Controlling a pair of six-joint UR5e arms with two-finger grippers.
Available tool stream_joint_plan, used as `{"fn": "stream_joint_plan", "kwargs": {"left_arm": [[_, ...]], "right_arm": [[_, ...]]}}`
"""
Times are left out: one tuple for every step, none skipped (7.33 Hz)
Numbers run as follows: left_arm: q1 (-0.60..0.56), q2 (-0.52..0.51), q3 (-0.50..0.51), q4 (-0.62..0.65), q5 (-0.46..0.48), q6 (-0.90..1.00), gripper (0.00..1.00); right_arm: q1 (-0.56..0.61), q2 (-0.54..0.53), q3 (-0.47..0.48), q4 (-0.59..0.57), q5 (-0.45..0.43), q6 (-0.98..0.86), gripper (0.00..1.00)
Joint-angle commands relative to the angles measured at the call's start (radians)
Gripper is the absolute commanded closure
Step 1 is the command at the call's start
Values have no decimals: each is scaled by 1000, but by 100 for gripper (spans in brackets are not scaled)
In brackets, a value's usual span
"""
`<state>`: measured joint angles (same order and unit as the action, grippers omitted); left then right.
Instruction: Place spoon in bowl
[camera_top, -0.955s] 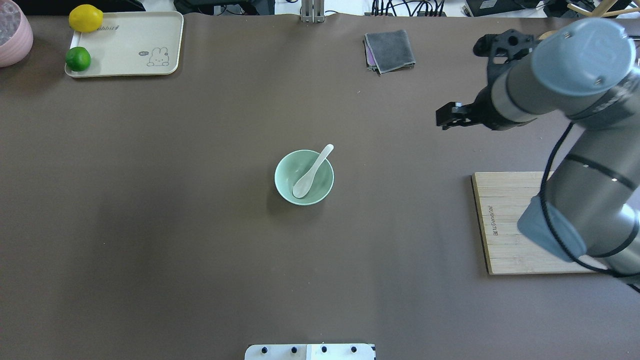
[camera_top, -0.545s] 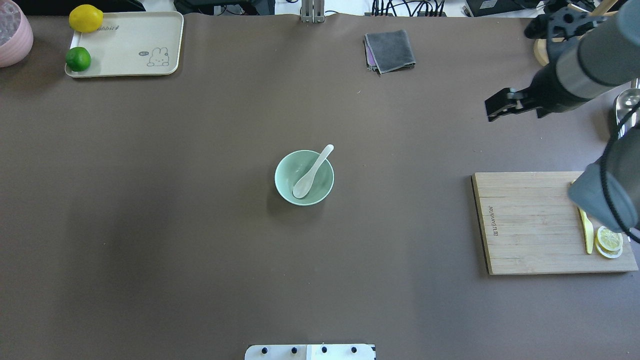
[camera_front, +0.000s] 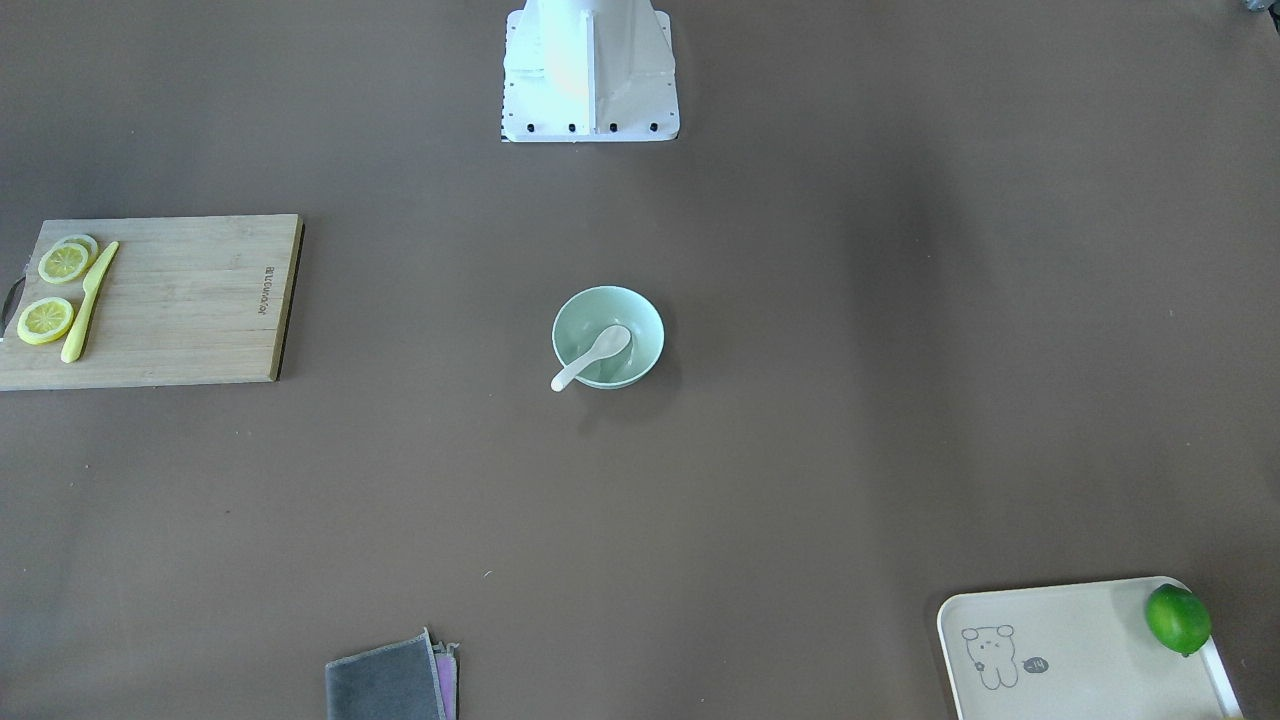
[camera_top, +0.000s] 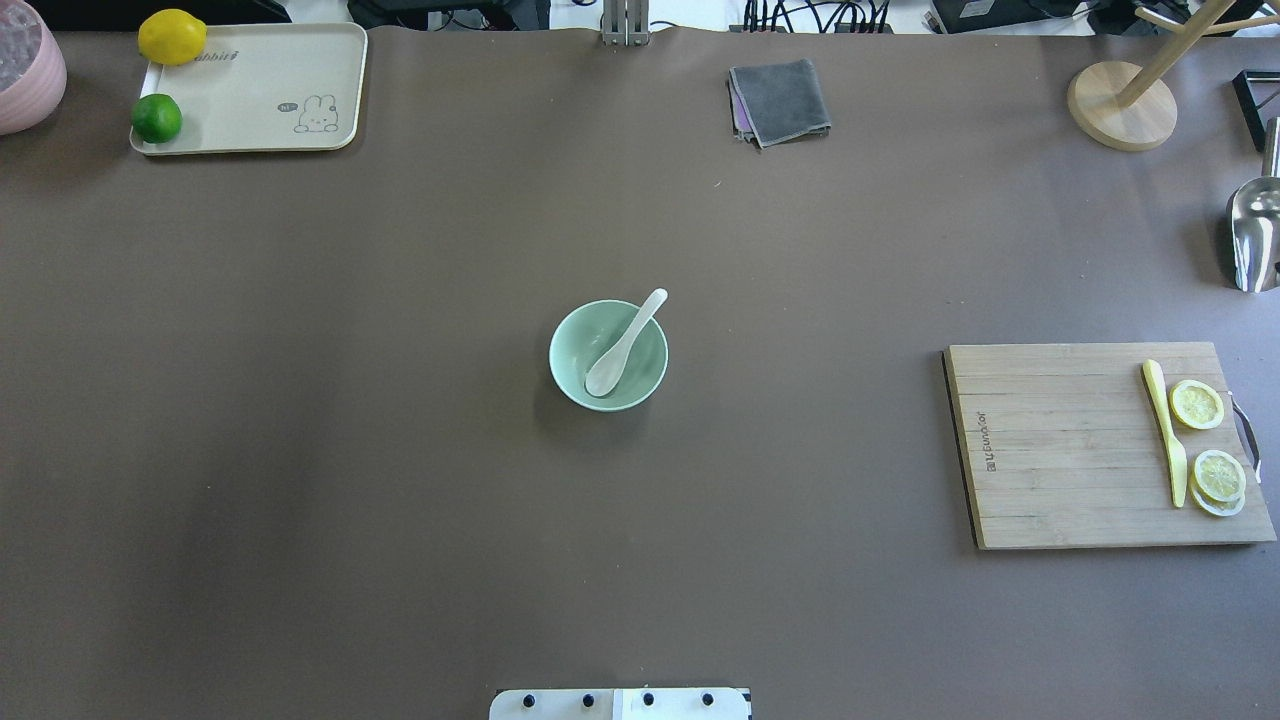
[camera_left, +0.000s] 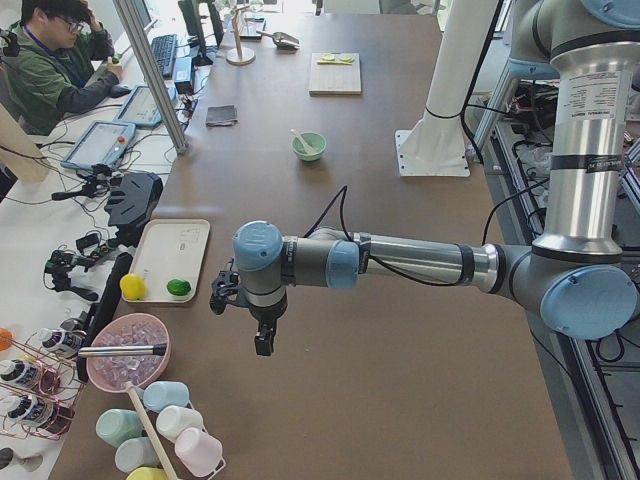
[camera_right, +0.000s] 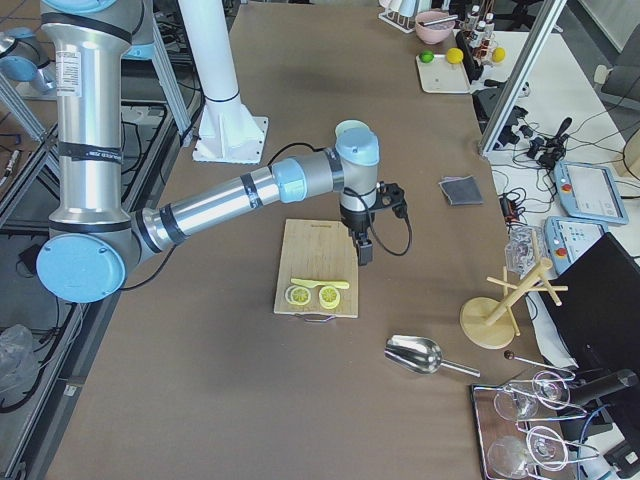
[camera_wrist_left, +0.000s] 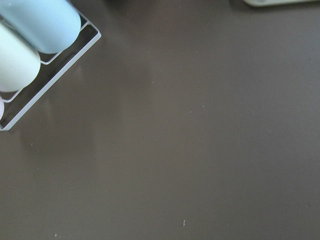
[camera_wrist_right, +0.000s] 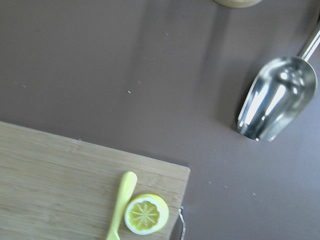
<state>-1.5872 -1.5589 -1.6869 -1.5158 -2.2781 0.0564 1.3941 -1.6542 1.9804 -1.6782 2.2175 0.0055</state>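
The white spoon lies in the mint-green bowl at the table's middle, scoop inside and handle resting over the far-right rim. Both also show in the front-facing view, spoon in bowl, and small in the left view, the bowl. My left gripper hangs far off, near the tray end of the table. My right gripper hangs over the cutting board's far edge. Each shows only in a side view, so I cannot tell whether it is open or shut.
A wooden cutting board with a yellow knife and lemon slices lies at right. A cream tray with a lime and a lemon is at far left. There are also a grey cloth, a metal scoop and a wooden stand.
My right arm has drawn back to the right and left the overhead view, uncovering the cutting board. The spoon and bowl have not moved.
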Motion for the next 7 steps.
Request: {"fn": "stream_joint_plan", "kwargs": {"left_arm": [[0,14,-71,12,42,5,1],[-2,23,-124,44,29,5,1],[-2,31,-143,77,-3,5,1],[-2,52,-145,77,-41,5,1],[0,63,-154,72,-43,5,1],[-3,65,-155,72,-41,6,1],[0,77,-151,69,-35,10,1]], "right_arm": [[159,-61,-142,0,80,-226,0],[231,-103,-199,2,176,-232,0],[271,-131,-219,32,188,-234,0],[279,-172,-224,88,188,-233,0],[280,-183,-235,168,192,-233,0],[280,-196,-261,261,192,-231,0],[280,-197,-332,384,194,-231,0]]}}
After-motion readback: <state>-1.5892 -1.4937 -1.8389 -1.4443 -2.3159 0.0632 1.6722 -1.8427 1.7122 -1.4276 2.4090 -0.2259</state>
